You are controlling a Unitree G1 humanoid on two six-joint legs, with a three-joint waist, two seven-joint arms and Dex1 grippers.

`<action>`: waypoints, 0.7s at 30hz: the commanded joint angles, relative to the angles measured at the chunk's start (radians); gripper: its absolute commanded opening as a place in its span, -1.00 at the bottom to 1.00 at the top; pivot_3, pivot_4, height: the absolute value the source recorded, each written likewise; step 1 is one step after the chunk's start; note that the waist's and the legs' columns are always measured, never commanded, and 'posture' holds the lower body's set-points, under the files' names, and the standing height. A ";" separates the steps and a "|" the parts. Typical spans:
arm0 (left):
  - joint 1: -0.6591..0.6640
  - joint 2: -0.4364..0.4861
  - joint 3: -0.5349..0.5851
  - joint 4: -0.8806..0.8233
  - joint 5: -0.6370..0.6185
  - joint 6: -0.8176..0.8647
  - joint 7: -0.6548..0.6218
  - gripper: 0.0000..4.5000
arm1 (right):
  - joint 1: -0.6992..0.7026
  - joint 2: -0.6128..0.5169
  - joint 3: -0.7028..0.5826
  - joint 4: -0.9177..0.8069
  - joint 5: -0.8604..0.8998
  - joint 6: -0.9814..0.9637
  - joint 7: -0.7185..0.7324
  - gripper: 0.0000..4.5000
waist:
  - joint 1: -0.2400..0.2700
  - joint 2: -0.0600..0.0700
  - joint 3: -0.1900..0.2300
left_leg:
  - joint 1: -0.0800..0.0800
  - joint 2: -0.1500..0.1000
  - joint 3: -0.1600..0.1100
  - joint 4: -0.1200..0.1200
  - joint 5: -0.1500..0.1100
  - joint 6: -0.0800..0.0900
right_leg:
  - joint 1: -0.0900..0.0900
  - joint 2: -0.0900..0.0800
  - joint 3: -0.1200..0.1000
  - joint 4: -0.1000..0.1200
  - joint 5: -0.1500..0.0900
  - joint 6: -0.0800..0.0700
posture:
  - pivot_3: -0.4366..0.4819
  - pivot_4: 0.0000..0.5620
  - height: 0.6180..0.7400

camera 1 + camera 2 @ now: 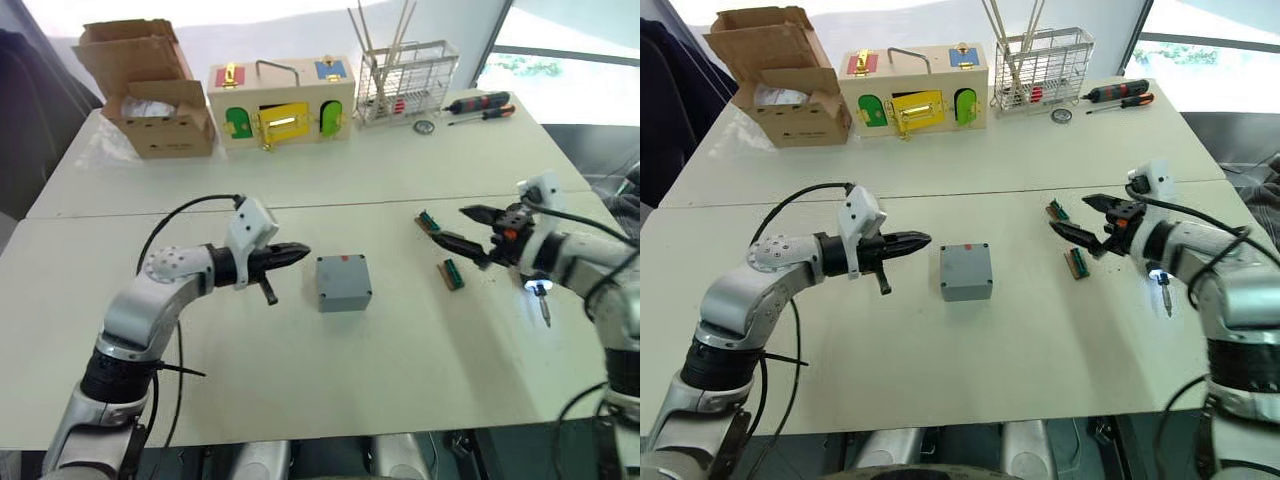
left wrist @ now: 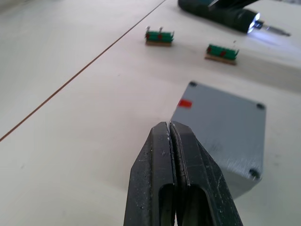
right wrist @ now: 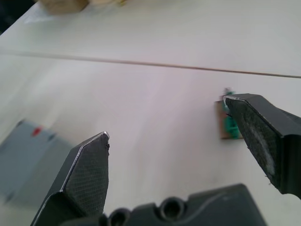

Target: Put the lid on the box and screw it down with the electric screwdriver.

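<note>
The grey junction box (image 1: pixel 343 282) sits mid-table with its lid (image 2: pixel 221 122) already seated flush on top, the corner screw holes and a small red mark showing in the left wrist view. So the step in hand, as I judge it, is picking up a screw from the far green block for the electric screwdriver (image 1: pixel 540 296), which lies on the table at the robot's right, its work light lit and its thin bit pointing toward the near edge.

The right tool (image 1: pixel 470 229) hangs just beside that screwdriver's black body with its fingers spread wide and nothing between them; two small green terminal blocks (image 1: pixel 453 273) lie under and near it. The left tool (image 1: pixel 296 251) points at the box from its left side, fingers pressed together on nothing, close to the box but not touching.

To do this well, the right tool should go on to the far green block and come down on a screw there, so the screw points straight when raised. It should keep clear of the other terminal block so it is not swept along. Close firmly: a thin screw will likely roll in a loose pinch. The left tool would do best braced against the box wall, since a light plastic box may well skid under the bit's push
</note>
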 commanded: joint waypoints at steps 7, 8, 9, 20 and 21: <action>-0.017 -0.003 0.007 -0.075 -0.066 0.042 0.012 -1.00 | -0.142 0.123 0.080 0.310 -0.160 -0.294 -0.083 0.39 | -0.014 0.000 0.000 | 0.000 0.000 0.000 0.000 0.000 0.000 | -0.001 0.000 0.000 0.000 0.000 0.000 | -0.05 -0.47 0.90; -0.017 -0.002 0.007 -0.081 -0.071 0.048 0.015 -1.00 | -0.152 0.131 0.084 0.331 -0.168 -0.312 -0.086 0.22 | -0.013 0.000 0.000 | 0.000 0.000 0.000 0.000 0.000 0.000 | -0.001 0.000 0.000 0.000 0.000 0.000 | -0.05 -0.47 0.90; -0.015 -0.001 0.007 -0.086 -0.075 0.052 0.018 -1.00 | -0.158 0.137 0.086 0.344 -0.173 -0.324 -0.087 0.07 | -0.013 0.000 0.000 | 0.000 0.000 0.000 0.000 0.000 0.000 | -0.001 0.000 0.000 0.000 0.000 0.000 | -0.05 -0.47 0.90; 0.009 0.028 -0.011 -0.123 -0.085 0.071 0.035 -1.00 | -0.200 0.172 0.085 0.437 -0.204 -0.381 -0.110 -0.30 | -0.015 0.000 0.000 | 0.000 0.000 0.000 0.000 0.000 0.000 | -0.001 0.000 0.001 0.001 0.000 0.000 | -0.05 -0.47 0.90; 0.009 0.029 -0.011 -0.123 -0.086 0.072 0.036 -1.00 | -0.201 0.173 0.086 0.443 -0.206 -0.383 -0.109 -0.30 | -0.015 0.000 0.000 | 0.000 0.000 0.000 0.000 0.000 0.000 | -0.001 0.000 0.001 0.001 0.000 0.000 | -0.05 -0.47 0.90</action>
